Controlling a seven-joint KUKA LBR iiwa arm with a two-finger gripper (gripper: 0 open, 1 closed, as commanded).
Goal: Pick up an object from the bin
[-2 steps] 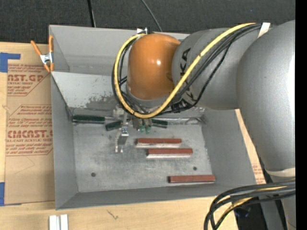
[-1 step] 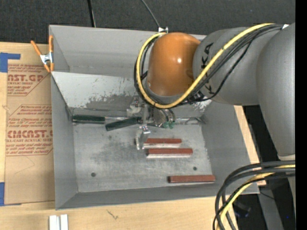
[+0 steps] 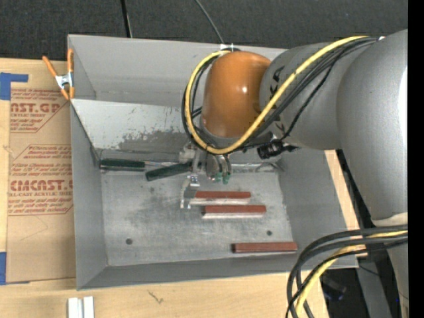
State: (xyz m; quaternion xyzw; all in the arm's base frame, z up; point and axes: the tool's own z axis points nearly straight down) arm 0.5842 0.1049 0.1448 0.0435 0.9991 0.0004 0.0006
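Camera view looks down on the grey arm (image 3: 344, 91) coming in from the right, its orange wrist cover (image 3: 232, 91) hanging over the back half of the bin (image 3: 132, 65). Below the cover, the hand (image 3: 207, 171) sits low near the bin floor. The cover hides it from above, so I cannot tell how far open it is or whether it has hold of anything.

Nearest to it, just in front, lies a reddish-brown flat bar (image 3: 222, 195). A second bar (image 3: 233, 209) lies close beside that one, and a third (image 3: 264, 247) well apart by the front wall. All three lie flat with their long axes running left to right, roughly along the front wall.

To the hand's left lie two dark green-handled tools, one (image 3: 165, 171) almost reaching it and one (image 3: 122, 165) farther off. A small silvery piece (image 3: 188, 199) lies at the nearest bar's left end.

The step looks like the descent, before any lift. The next move probably calls for closing across the bar's narrow width.
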